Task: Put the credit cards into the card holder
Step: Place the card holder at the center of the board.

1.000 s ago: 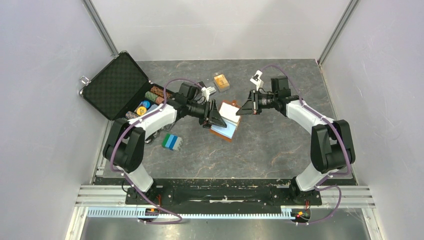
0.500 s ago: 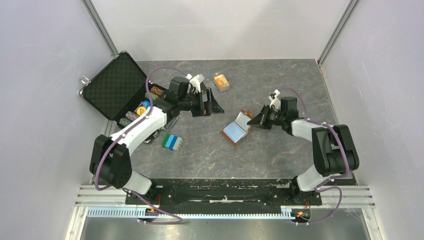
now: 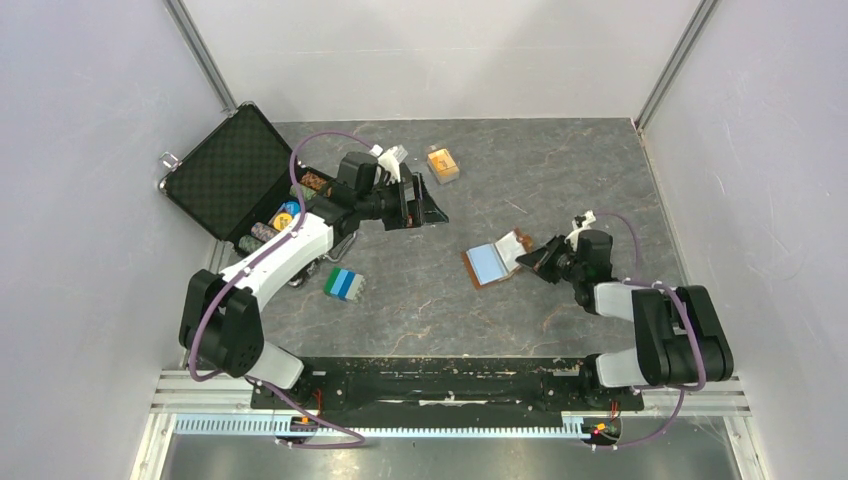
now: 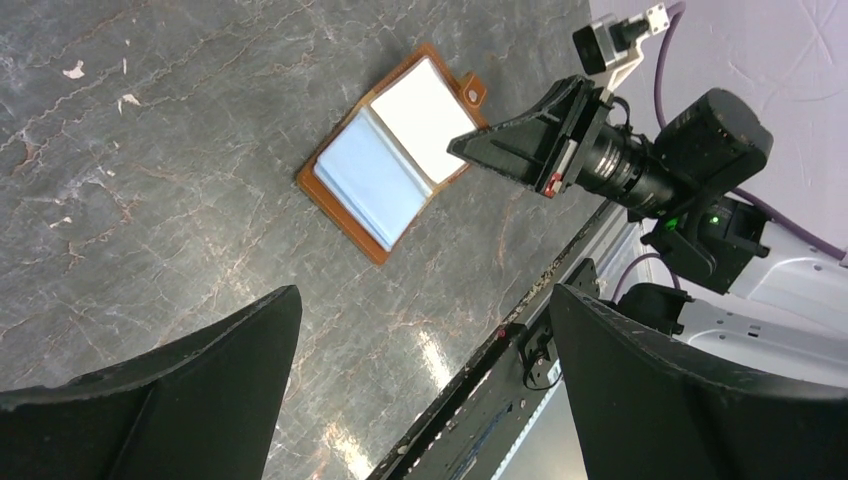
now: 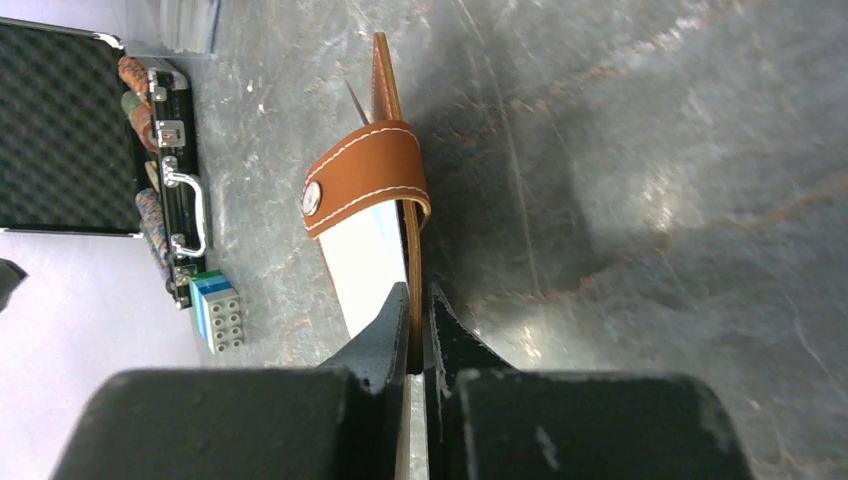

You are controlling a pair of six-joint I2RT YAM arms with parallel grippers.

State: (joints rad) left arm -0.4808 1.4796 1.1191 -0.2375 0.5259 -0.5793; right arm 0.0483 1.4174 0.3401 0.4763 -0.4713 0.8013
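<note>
Card holder (image 3: 495, 263) lies open, pale blue up, mid-table w/ right gripper (image 5: 413, 300) pinched on its flap edge, so best hold that flap steady & low while left gripper (image 3: 432, 208), jaws wide & empty, goes for credit cards (image 3: 442, 164) at far side

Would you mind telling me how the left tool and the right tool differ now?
The left tool stands open and empty; the right tool is shut on the edge of the open tan-brown leather card holder. The left tool hangs high, clear of the card holder; the right tool sits low at the grey table. Both are black two-finger tools.
</note>
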